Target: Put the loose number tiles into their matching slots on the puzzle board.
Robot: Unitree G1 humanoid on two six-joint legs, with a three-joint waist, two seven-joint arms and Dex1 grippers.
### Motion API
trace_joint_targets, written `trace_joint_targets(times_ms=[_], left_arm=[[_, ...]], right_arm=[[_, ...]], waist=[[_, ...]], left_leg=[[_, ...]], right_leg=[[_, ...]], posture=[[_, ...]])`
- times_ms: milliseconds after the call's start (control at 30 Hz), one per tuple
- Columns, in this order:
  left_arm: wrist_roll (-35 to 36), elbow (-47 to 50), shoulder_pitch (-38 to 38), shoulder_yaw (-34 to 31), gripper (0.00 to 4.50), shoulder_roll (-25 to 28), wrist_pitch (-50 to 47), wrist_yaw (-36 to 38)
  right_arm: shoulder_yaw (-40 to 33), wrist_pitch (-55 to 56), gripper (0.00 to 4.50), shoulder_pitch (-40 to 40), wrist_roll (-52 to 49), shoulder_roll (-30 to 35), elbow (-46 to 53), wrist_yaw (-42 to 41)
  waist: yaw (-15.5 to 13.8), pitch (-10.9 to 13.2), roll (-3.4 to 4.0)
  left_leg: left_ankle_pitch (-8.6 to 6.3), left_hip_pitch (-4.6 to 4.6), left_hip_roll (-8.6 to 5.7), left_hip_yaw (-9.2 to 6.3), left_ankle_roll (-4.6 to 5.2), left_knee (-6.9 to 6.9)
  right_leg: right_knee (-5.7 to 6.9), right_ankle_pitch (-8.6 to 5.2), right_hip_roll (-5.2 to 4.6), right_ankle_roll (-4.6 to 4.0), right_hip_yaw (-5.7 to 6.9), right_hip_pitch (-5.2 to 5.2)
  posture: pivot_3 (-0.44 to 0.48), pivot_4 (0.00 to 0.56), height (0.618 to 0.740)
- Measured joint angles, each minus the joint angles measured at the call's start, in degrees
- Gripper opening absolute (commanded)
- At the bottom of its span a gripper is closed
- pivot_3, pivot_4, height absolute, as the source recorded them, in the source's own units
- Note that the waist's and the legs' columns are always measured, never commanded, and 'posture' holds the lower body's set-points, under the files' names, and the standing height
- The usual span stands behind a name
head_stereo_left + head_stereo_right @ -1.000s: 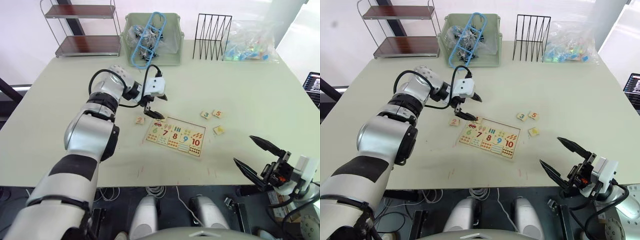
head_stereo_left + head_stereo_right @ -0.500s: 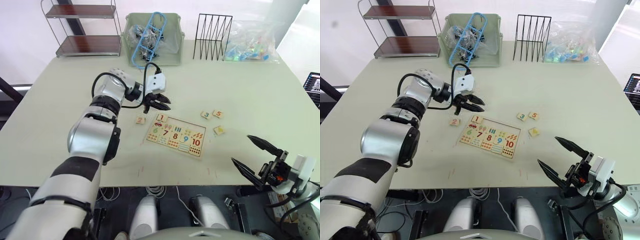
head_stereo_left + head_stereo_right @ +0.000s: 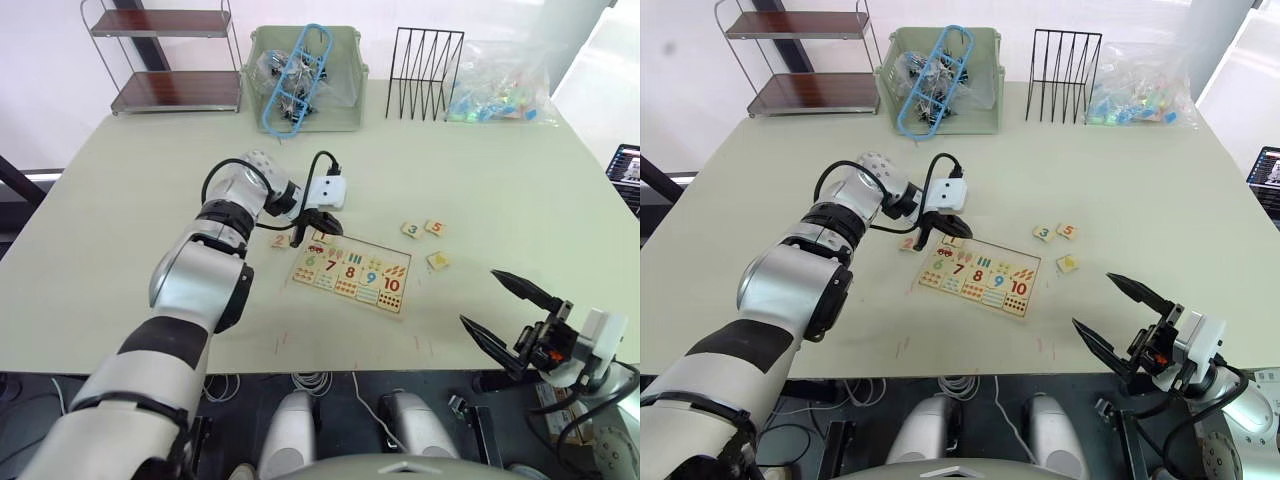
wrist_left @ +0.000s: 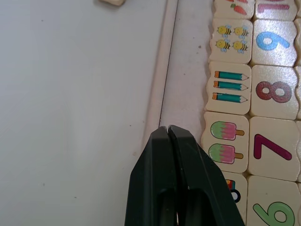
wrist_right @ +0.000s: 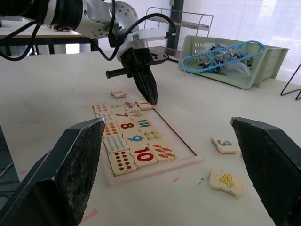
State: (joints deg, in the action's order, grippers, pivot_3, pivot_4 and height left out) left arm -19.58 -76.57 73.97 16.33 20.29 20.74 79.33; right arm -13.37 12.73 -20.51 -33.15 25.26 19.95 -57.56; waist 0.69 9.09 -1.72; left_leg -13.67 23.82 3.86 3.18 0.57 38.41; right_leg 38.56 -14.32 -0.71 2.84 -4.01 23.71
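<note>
Pale worktop [image 3: 520,180], puzzle board [image 3: 352,272] lying flat a bit left of centre, near the front half. Middle row filled with numerals 6, 7, 8, 9, 10; picture row above them showing a red car, ice lollies, pencils, bees, carrots. Matching slots [image 4: 183,70] along the far edge of the board mostly bare wood, with the 1 tile [image 5: 144,105] sitting at the left end of that strip. Left gripper [image 3: 318,222] down at the board's far-left corner, jaws pressed together with nothing between them, tips right over the bare strip next to the rim in the left wrist view. 2 tile [image 3: 281,240] loose on the worktop just left of the board, beside that gripper. Three more loose tiles off to the board's right: 3 tile [image 3: 411,230] and 5 tile [image 3: 435,227] side by side, 4 tile [image 3: 438,261] a little nearer the front edge. Right gripper [image 3: 510,315] held over the front-right part of the worktop, well apart from everything, jaws spread wide and holding nothing. Along the back: green basket [image 3: 345,110] with a blue hanger [image 3: 296,75] sticking out, black wire rack [image 3: 425,60], clear bag of coloured bits [image 3: 500,90], small two-shelf stand [image 3: 165,60] at the far left.
</note>
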Motion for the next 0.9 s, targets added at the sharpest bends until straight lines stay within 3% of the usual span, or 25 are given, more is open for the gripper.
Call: trace_joint_targets(times_ms=[900], left_arm=[[-3.85,0.76,-0.04,3.52,0.06,-1.08,1.26,-2.02]], right_arm=[[0.21,0.1,4.5,-0.46,0.53,-0.44,0.0,0.51]], waist=[[0.01,0.0,0.0]], left_leg=[[0.0,0.0,-0.01,-0.02,0.0,0.0]], right_leg=[[0.0,0.0,0.0,0.0,0.0,0.0]], posture=[[0.0,0.15,0.74]])
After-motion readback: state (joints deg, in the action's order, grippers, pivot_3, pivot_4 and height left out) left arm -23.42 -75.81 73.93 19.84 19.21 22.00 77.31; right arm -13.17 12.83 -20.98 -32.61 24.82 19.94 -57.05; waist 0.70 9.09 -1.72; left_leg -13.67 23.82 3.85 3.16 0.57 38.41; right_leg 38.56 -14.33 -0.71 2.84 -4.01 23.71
